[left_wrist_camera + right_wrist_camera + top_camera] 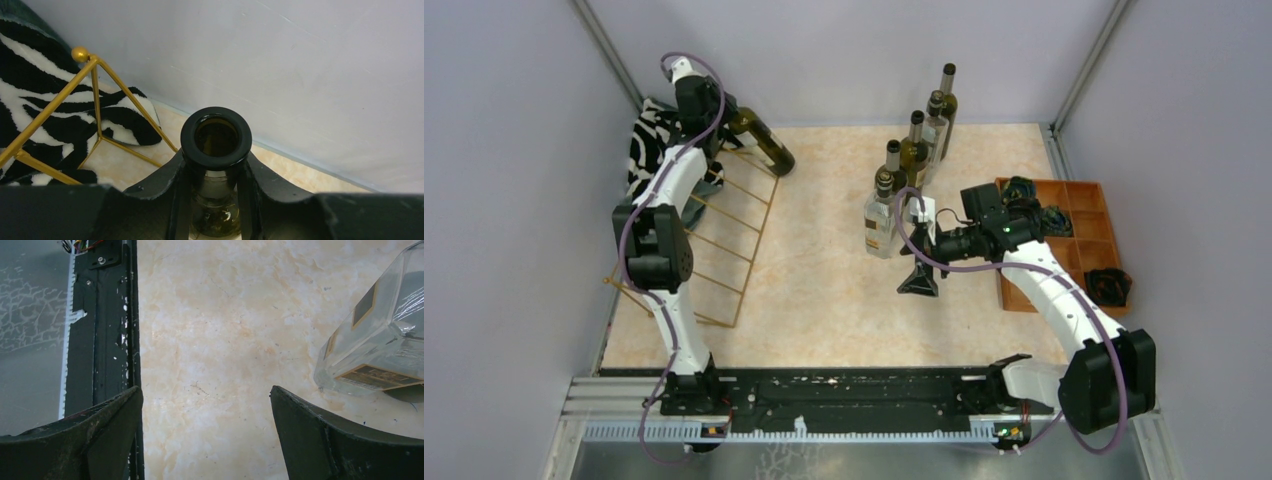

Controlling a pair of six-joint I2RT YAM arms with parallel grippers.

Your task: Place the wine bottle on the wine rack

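A dark green wine bottle point(764, 142) hangs tilted at the far left, its base pointing right, over the top end of the wine rack point(724, 235). My left gripper point(722, 116) is shut on its neck. In the left wrist view the bottle's open mouth point(216, 136) sticks out just beyond the left gripper point(215, 185), both fingers pressed against the neck. The rack's gold wire corner point(95, 100) lies to the left of it. My right gripper point(919, 283) stands open above the tabletop, holding nothing; its fingers point(206, 405) are spread wide apart.
Several upright bottles point(914, 150) stand in a row at the back centre, with a clear square bottle point(880, 225) point(380, 345) closest to the right gripper. An orange compartment tray point(1114, 250) sits at the right. A zebra-patterned cloth point(649, 145) point(30, 100) lies behind the rack.
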